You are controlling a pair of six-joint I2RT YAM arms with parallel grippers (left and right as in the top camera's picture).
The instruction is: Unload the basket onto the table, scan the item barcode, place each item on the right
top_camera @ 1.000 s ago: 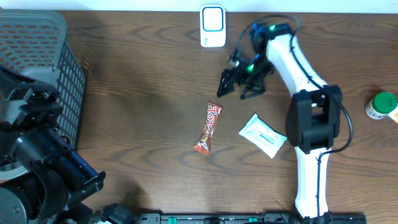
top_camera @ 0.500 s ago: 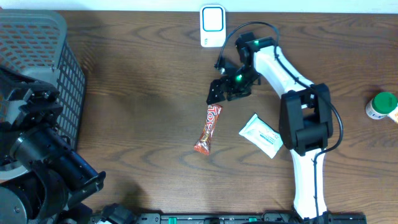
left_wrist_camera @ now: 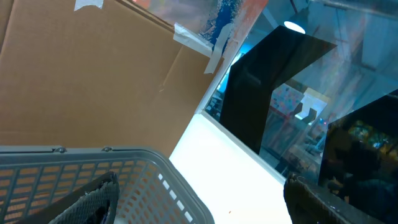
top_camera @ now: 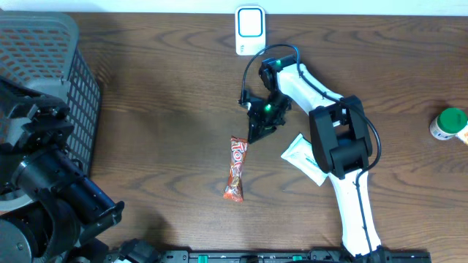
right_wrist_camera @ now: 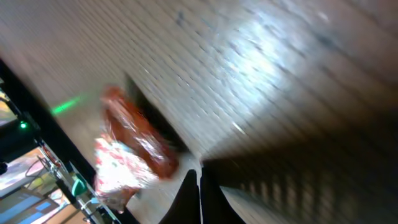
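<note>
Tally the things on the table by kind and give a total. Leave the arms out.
Candy bar: 1
Wipes packet: 1
Green-capped bottle: 1
White scanner: 1
Grey basket: 1
Total: 5

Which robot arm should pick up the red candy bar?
The right. The shut right gripper is beside the top end of the red candy bar; the left arm sits far away by the grey plastic basket.

Candy bar [top_camera: 235, 169] lies left of the packet [top_camera: 295, 153], scanner [top_camera: 250, 30] behind both.
</note>
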